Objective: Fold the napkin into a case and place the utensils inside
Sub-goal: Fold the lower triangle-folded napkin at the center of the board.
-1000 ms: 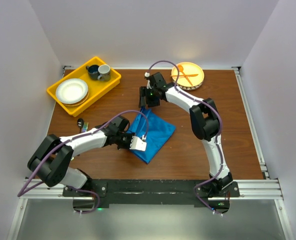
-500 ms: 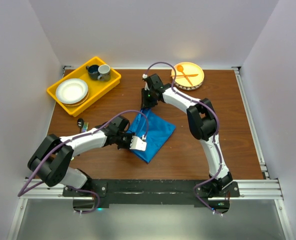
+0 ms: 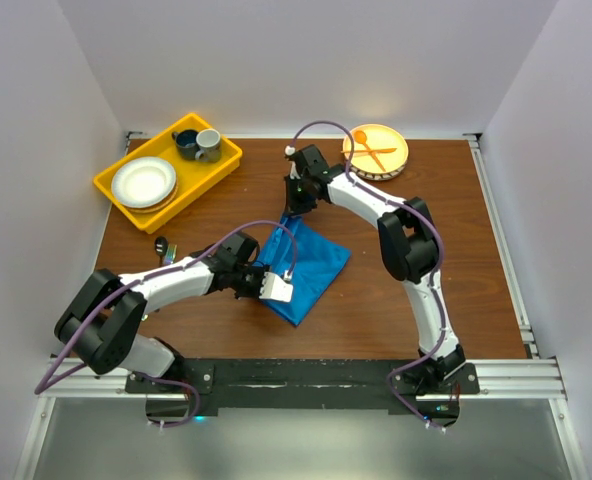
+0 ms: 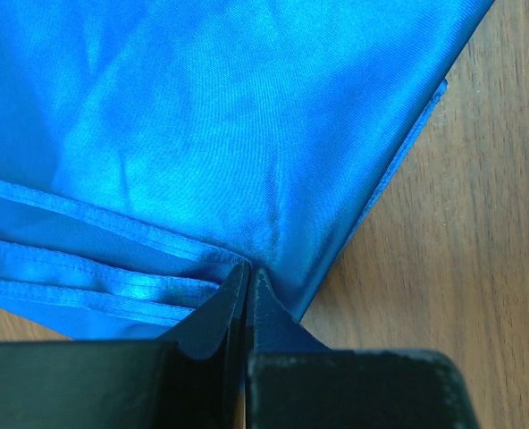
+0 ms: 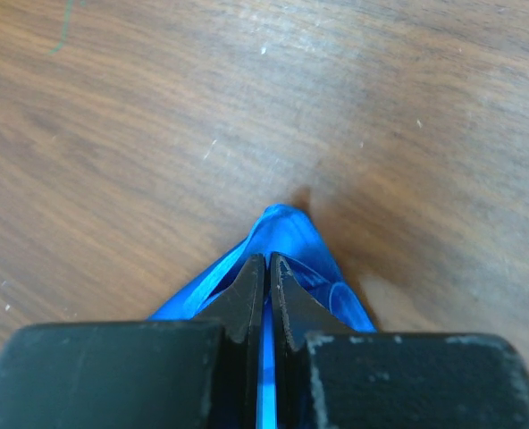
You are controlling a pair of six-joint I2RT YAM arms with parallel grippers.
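Top view first: the napkin (image 3: 311, 262) lies on the slant at mid-table (image 3: 456, 250), with its points aimed at the near and far sides. The left gripper (image 3: 260, 268) is in on its left edge. The right gripper (image 3: 294, 212) is down on the far corner, its arm arched over from the right. There is wide bare wood to the right of the cloth and a strip along the near edge. The far left corner is taken by the yellow tray (image 3: 226, 157), with a dish (image 3: 143, 182) and cups (image 3: 198, 144) in it. A round plate (image 3: 397, 160) with orange cutlery sits at the far edge, just beyond the right arm. The utensils (image 3: 164, 246) lie by the left edge, beside the left arm and well apart from the napkin.

Left wrist view now: the fingers are pressed together on the napkin's (image 4: 247, 125) hem, with cloth nipped at the tips of the left gripper (image 4: 247, 270). Stacked hemmed edges run off to the left, one above another. The cloth's right edge cuts diagonally, with bare table (image 4: 479, 268) past it.

Right wrist view: the right gripper (image 5: 267, 261) is squeezed tight on a puckered blue corner (image 5: 289, 234). The tip pokes out beyond the fingers, and there is nothing but wood (image 5: 157, 134) ahead and to both sides.
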